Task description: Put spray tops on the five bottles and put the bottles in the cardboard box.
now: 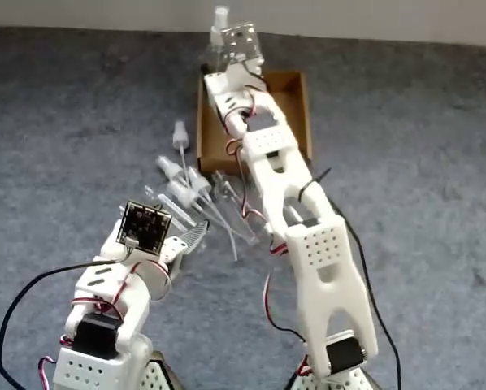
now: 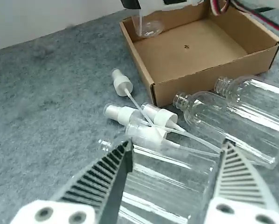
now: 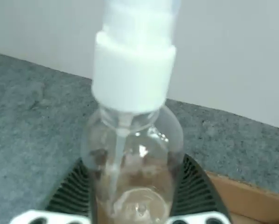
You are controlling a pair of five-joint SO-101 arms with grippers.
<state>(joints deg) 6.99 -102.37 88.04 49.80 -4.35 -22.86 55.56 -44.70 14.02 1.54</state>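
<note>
Clear plastic bottle with a white spray top (image 3: 130,154): clamped upright between the ribbed black fingers of the right gripper (image 3: 132,186), over the far end of the brown cardboard box (image 1: 296,106). Seen from the left wrist, at the box's far corner, base low over the box floor; touching it or not, impossible to tell. Nothing else inside the box.

Left gripper (image 2: 177,149): spread wide, grasping nothing, poised well short of the box's near corner, directly above one of four uncapped clear bottles (image 2: 167,172) lying on their sides on the grey carpet (image 1: 80,106). Two others lying side by side just outside the box's near wall, necks pointing towards the tops.

Four loose white spray tops (image 2: 122,84): scattered on the carpet just off the box's near corner, one alone closest to the box wall, three bunched together beside the bottles, thin dip tubes crossing one another and trailing away from the box.
</note>
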